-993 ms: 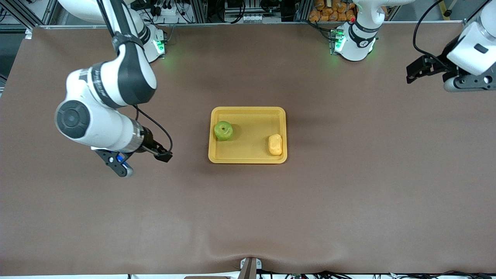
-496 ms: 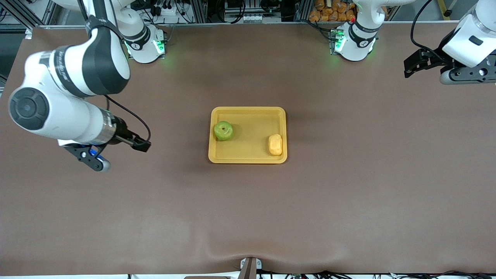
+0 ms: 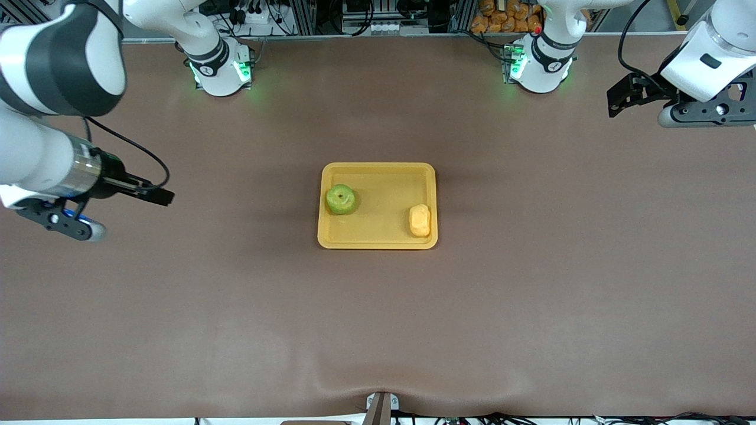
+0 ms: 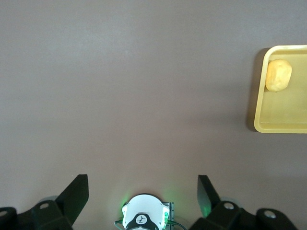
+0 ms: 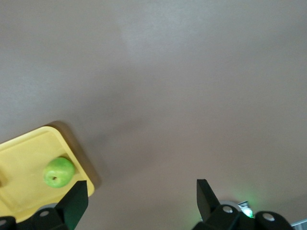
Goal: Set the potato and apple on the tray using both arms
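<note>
The yellow-orange tray (image 3: 378, 167) lies mid-table. The green apple (image 3: 341, 199) sits in it at the side toward the right arm. The pale yellow potato (image 3: 420, 220) sits in it at the corner toward the left arm, nearer the front camera. My right gripper (image 3: 158, 195) is open and empty, up over bare table toward the right arm's end. Its wrist view shows its open gripper (image 5: 142, 197), the apple (image 5: 58, 172) and the tray (image 5: 21, 155). My left gripper (image 3: 618, 99) is open and empty, over the left arm's end. Its wrist view shows its open gripper (image 4: 142, 191), the potato (image 4: 278, 74) and the tray (image 4: 283, 125).
The brown table cover (image 3: 378, 330) spreads all round the tray. The two green-lit arm bases (image 3: 221, 71) (image 3: 534, 68) stand along the table edge by the robots. The left arm's base (image 4: 144, 218) shows under the left gripper.
My right gripper has drawn well away from the tray toward the right arm's end of the table. My left gripper has drifted slightly toward the robots' edge. Apple and potato have not moved.
</note>
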Controlling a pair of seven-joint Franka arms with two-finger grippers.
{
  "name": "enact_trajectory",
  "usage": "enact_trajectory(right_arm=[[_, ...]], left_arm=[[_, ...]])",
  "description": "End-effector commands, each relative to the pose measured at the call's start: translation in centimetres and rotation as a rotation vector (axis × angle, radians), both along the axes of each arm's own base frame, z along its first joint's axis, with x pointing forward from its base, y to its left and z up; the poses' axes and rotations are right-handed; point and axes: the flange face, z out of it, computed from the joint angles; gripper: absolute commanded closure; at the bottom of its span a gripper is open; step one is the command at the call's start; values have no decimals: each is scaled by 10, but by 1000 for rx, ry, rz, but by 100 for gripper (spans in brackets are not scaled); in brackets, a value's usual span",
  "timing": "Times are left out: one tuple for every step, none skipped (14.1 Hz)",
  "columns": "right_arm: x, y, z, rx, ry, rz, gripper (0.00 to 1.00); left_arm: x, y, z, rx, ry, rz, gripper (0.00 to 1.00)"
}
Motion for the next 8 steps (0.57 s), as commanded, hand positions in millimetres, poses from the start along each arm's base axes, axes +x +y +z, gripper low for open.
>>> enact_trajectory(right_arm=[[-14, -25, 26, 17, -20, 80, 0], [-15, -36, 29, 25, -23, 106, 0], [-17, -46, 31, 27, -19, 117, 0], [-18, -50, 32, 29, -9, 125, 0], [-20, -52, 33, 32, 1, 125, 0], [-23, -54, 36, 34, 10, 124, 0], [-29, -60, 48, 48, -8, 120, 0], [-32, -62, 53, 58, -15, 122, 0]], left_arm=[[-8, 0, 4, -13, -2, -12, 0], [-8, -1, 4, -12, -2, -13, 0], [-8, 0, 4, -13, -2, -12, 0], [-8, 0, 4, -13, -2, -10, 0], [-8, 1, 4, -13, -2, -10, 0], [-7, 1, 3, -13, 0, -9, 0], [-7, 1, 3, -13, 0, -9, 0], [-7, 1, 2, -13, 1, -10, 0]])
